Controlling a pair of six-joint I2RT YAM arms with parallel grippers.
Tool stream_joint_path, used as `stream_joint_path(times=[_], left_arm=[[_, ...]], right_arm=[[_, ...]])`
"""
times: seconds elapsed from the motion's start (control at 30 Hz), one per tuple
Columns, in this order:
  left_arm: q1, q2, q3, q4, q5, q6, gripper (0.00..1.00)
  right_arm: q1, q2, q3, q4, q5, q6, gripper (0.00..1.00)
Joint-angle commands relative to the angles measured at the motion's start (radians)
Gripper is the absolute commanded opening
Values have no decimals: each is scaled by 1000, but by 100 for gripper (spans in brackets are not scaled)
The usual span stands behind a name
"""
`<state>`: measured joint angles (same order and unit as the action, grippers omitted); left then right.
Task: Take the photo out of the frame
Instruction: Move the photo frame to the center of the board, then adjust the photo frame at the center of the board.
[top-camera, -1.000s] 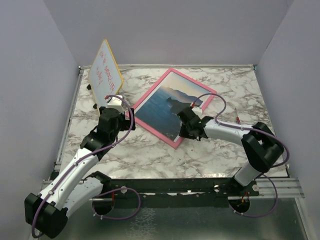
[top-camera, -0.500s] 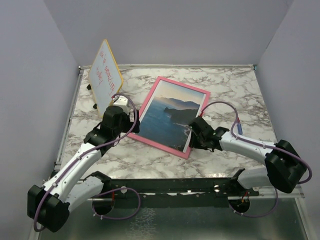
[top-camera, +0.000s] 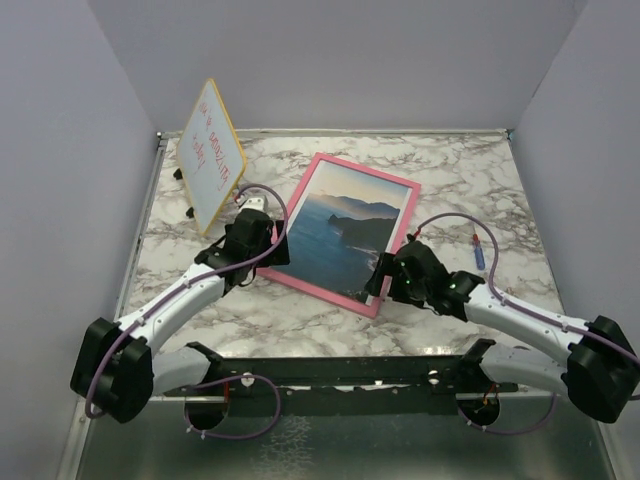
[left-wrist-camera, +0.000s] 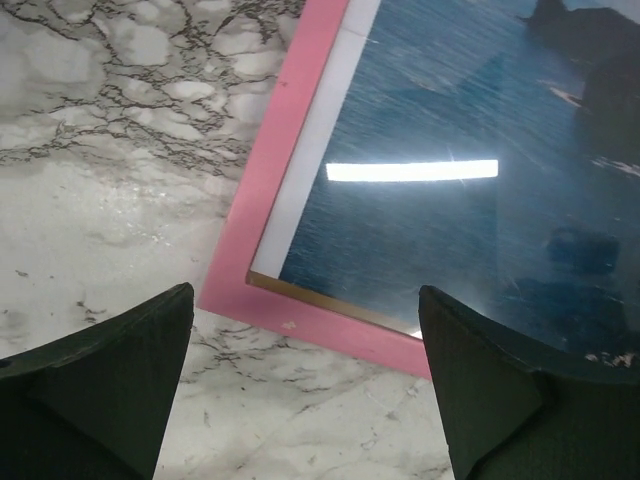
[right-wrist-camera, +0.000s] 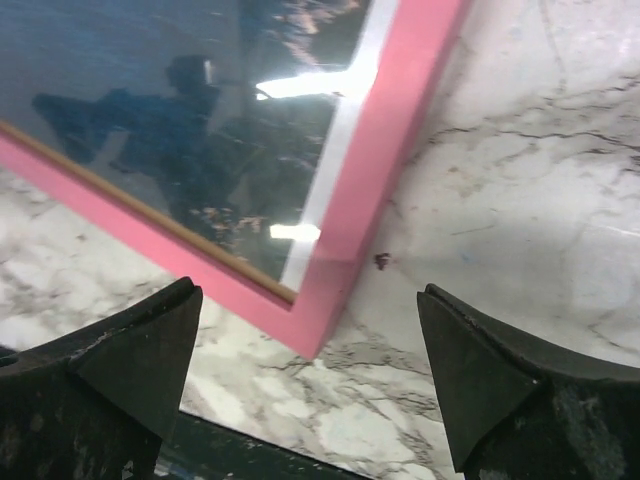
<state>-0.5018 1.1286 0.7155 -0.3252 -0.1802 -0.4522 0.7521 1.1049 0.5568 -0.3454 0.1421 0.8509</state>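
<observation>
The frame (top-camera: 368, 171), with a thin pink border, lies flat and face up in the middle of the marble table (top-camera: 460, 180). The photo (top-camera: 345, 225) sits inside it, showing dark rock over blue sea. My left gripper (top-camera: 272, 250) hovers open at the frame's near-left corner. In the left wrist view the pink border (left-wrist-camera: 270, 190) and the photo (left-wrist-camera: 430, 230) lie just ahead of my left gripper (left-wrist-camera: 305, 305), which holds nothing. My right gripper (top-camera: 385, 278) is open over the near-right corner. The right wrist view shows that corner (right-wrist-camera: 400, 130) between the spread fingers (right-wrist-camera: 130, 360), which do not touch it.
A yellow-edged whiteboard (top-camera: 212, 150) with red writing stands tilted at the back left, close behind my left arm. Lilac walls enclose the table on three sides. A black rail (top-camera: 350, 375) runs along the near edge, just below the frame's near corner.
The frame, already flat on the table a second ago, still lies flat. The right gripper has opened and drawn back to the near-right corner. My left gripper moved right to the frame.
</observation>
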Motion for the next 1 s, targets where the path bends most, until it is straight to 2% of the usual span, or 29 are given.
stream_joint_path(times=[0.0, 0.13, 0.23, 0.37, 0.53, 0.8, 0.9, 0.97], left_arm=[[-3, 83, -32, 70, -141, -5, 93], [-3, 96, -67, 142, -186, -19, 92], [-3, 101, -83, 206, -177, 1, 91], [-3, 156, -71, 216, -188, 1, 83], [-1, 238, -71, 224, -231, -3, 67], [17, 281, -69, 248, -163, 8, 58], [30, 295, -75, 260, -126, 10, 51], [43, 301, -84, 272, -86, 3, 42]], right_arm=[[6, -26, -12, 101, -94, 38, 94], [6, 12, -10, 105, -119, 53, 93], [6, 53, -12, 125, -135, 58, 86], [6, 93, 6, 126, -173, 52, 84], [6, 69, 12, 106, -155, 57, 84], [6, 26, 11, 50, -145, 66, 84], [6, 6, 13, 30, -113, 68, 85], [6, -4, 13, 18, -110, 71, 84]])
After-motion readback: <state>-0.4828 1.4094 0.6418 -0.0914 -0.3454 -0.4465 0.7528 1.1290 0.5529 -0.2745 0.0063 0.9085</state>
